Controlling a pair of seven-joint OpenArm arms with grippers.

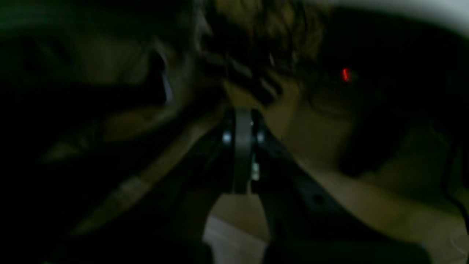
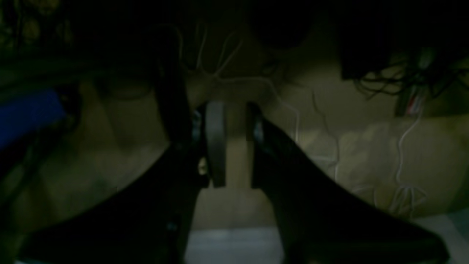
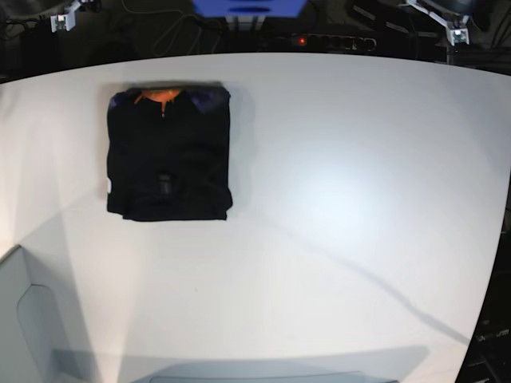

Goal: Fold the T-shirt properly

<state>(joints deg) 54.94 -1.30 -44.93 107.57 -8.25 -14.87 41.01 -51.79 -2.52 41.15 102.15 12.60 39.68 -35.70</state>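
The black T-shirt (image 3: 169,155) lies folded into a neat rectangle at the far left of the white table (image 3: 343,199). Its orange-and-purple patch (image 3: 156,96) is at the far edge and a small white tag (image 3: 109,186) shows on its left side. Both grippers show in the base view. In the dark left wrist view, my left gripper (image 1: 243,121) has its fingers together and holds nothing. In the dark right wrist view, my right gripper (image 2: 234,110) shows a narrow gap between its fingers and is empty. No shirt shows in either wrist view.
A power strip with a red light (image 3: 323,40) and cables lie behind the table's far edge. A pale grey bin (image 3: 16,319) stands at the front left corner. The right wrist view shows thin white cables (image 2: 293,110) and a blue object (image 2: 25,113).
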